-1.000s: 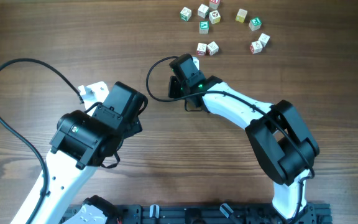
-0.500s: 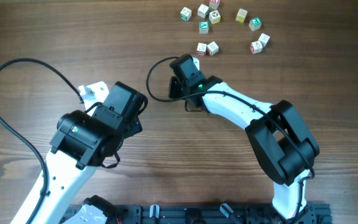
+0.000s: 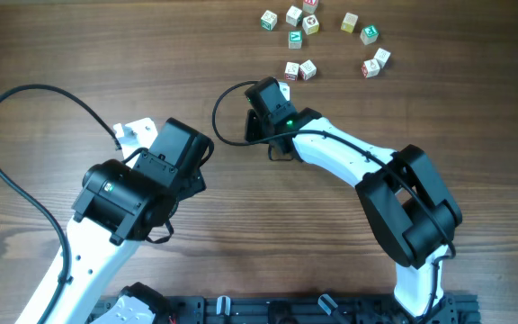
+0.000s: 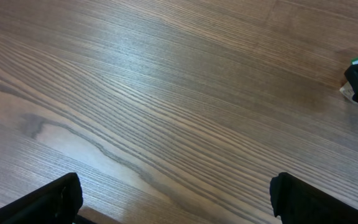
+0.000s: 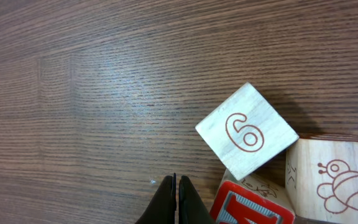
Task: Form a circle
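Big wooden table (image 3: 79, 54), dark grain, takes up basically the whole overhead shot. The 2 arms come next. The left arm (image 3: 124, 198) angles up from the bottom left with a black cable (image 3: 25, 99) looping off it. The right arm (image 3: 376, 171) reaches from the bottom right up toward the middle.

Left gripper (image 4: 176, 205): jaws spread really wide, 1 finger in each bottom corner of its own camera, nothing but bare wood between them. Right gripper (image 5: 176, 196): fingertips pressed together, nothing in them, hovering low over the table.

The cubes (image 3: 311, 24) are a loose scatter along the far edge, right of centre. I count 11 from overhead, in small clumps, not a ring at all.

The right wrist cam catches 3 of them bunched up. A pale cube with a red 6 (image 5: 247, 130) sits turned like a diamond. A red-framed cube (image 5: 253, 208) is just beside the closed fingertips. A pale one with a little bug drawing (image 5: 331, 180) sits at the right edge.
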`<state>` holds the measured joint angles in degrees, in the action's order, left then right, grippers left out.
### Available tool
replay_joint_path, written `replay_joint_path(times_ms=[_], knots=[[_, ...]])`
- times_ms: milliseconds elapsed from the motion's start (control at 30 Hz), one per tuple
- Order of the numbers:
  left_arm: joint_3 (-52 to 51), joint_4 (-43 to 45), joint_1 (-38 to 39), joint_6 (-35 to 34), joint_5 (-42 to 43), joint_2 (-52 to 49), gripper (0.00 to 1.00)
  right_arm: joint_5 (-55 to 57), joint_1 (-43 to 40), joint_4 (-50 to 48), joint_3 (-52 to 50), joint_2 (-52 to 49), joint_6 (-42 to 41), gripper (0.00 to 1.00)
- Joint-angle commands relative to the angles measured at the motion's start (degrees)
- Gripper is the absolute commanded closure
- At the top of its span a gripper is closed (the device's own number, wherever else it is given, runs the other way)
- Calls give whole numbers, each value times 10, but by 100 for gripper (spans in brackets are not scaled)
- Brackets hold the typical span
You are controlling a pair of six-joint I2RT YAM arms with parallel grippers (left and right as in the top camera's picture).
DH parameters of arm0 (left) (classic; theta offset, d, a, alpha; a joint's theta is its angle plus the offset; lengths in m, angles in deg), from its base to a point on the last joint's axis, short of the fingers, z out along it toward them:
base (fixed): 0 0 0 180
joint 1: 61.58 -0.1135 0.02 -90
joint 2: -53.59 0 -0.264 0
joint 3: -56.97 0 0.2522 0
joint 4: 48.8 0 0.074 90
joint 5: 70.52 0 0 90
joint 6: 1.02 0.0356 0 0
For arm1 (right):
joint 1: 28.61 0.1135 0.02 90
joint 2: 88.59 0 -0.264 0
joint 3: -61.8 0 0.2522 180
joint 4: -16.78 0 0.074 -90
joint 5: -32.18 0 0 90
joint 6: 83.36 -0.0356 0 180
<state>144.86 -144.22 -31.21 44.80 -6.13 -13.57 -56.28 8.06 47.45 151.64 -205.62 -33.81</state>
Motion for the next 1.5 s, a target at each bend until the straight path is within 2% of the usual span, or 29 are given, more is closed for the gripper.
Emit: replay_joint_path(times_ms=[0,900,1167,1467], knots=[[-2,0,-2,3,-2,4,0,16,3,-2,17,-7,-5,95],[-2,0,-2,3,-2,4,0,40,3,10,17,-7,-31,96],[-2,0,-2,3,-2,4,0,-16,3,-28,17,-7,30,95],[-2,0,-2,3,-2,4,0,-10,2,-20,34,24,28,95]])
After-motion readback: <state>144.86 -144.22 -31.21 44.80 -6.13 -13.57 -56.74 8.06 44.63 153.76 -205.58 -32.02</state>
